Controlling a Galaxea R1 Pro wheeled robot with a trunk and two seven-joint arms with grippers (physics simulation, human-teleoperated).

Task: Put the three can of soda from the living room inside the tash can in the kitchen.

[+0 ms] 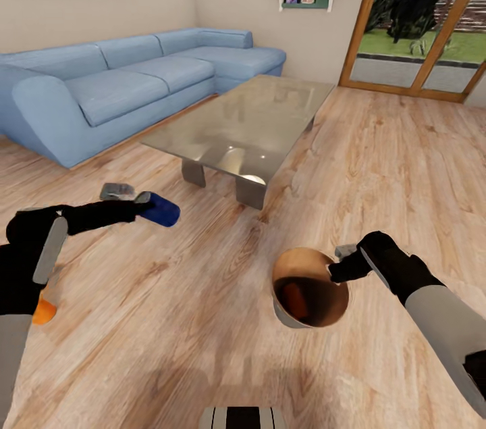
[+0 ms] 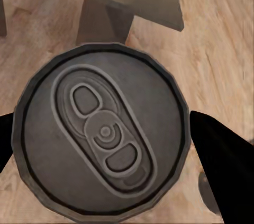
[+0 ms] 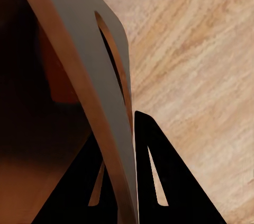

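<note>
My left gripper (image 1: 144, 201) is shut on a blue can of soda (image 1: 162, 210), held on its side above the wood floor, left of the trash can. In the left wrist view its grey metal top (image 2: 103, 131) sits between the black fingers (image 2: 222, 166). An orange can of soda (image 1: 44, 311) shows low on the left, partly hidden behind my left forearm. The trash can (image 1: 287, 315) is held tilted above the floor with another orange can (image 1: 295, 295) inside. My right gripper (image 1: 339, 265) is shut on its rim; the grey wall (image 3: 100, 75) runs between the fingers (image 3: 159, 181).
This is the living room. A low glass table (image 1: 250, 121) stands just beyond the trash can. A long blue corner sofa (image 1: 121, 88) fills the far left. Glass doors (image 1: 418, 23) are at the far right. Open wood floor (image 1: 405, 165) lies to the right.
</note>
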